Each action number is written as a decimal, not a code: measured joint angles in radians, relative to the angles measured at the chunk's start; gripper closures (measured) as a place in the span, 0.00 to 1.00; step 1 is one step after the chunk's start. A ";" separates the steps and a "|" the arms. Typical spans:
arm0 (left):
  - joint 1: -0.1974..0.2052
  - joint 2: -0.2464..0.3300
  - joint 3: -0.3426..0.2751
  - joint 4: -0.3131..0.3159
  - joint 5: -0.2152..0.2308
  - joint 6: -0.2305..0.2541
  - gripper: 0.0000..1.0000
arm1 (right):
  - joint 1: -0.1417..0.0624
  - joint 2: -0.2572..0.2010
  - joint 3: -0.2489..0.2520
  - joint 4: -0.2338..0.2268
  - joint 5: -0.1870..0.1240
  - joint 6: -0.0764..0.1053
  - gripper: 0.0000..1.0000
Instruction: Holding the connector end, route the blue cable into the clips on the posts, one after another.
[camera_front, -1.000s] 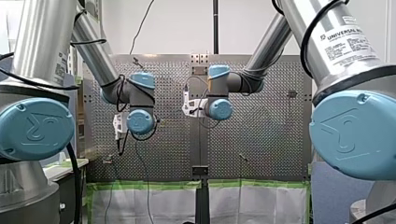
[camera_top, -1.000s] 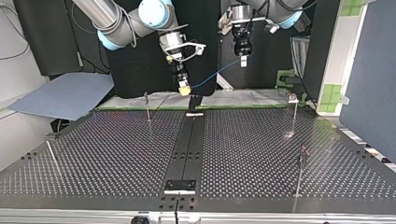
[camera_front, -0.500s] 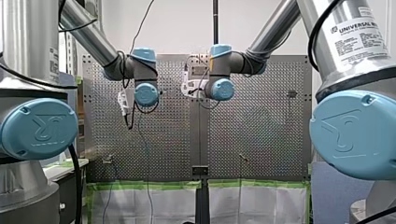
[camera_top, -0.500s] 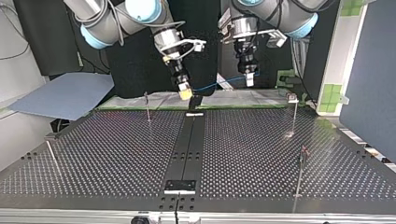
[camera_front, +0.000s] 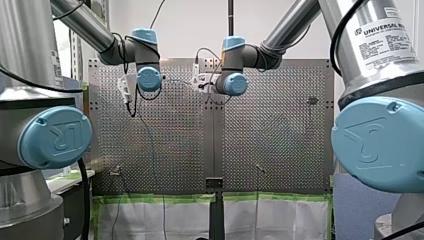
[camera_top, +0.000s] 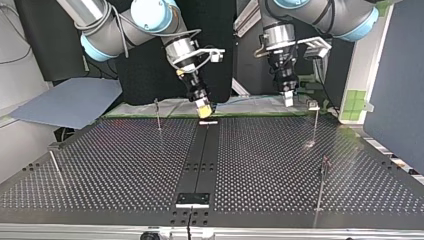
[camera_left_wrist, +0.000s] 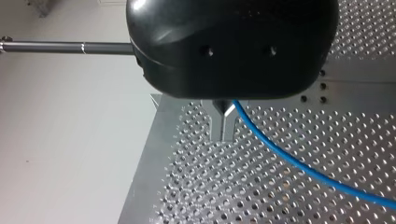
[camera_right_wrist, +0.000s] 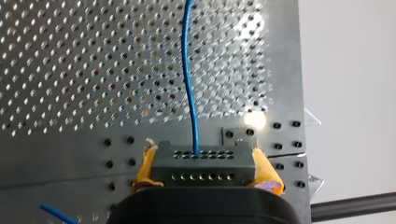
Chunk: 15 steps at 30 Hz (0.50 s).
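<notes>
While my right gripper (camera_right_wrist: 204, 165) is clenched, its yellow pads (camera_right_wrist: 145, 164) pressing both ends of the grey connector (camera_right_wrist: 204, 161), the blue cable (camera_right_wrist: 190, 79) leaves that block and runs ahead over the perforated panel (camera_right_wrist: 70, 70). My left gripper (camera_left_wrist: 223, 126) has its metal fingers (camera_left_wrist: 217, 122) pinched together on the cable, which slants away across the holes. In the top view it hangs just beside a thin post (camera_top: 316, 125) at the panel's far edge. On my right arm a label (camera_front: 376, 31) begins "UNIVERSAL"; the finer print is unreadable.
</notes>
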 joint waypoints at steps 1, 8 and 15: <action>0.010 0.002 0.000 -0.009 0.009 0.000 1.00 | 0.000 0.000 -0.004 0.001 -0.005 0.004 1.00; 0.080 0.027 0.009 -0.077 0.078 -0.003 1.00 | 0.004 0.002 -0.035 0.009 -0.029 0.023 1.00; 0.154 0.027 0.056 -0.134 0.111 -0.008 1.00 | 0.011 0.003 -0.088 0.045 -0.042 0.026 1.00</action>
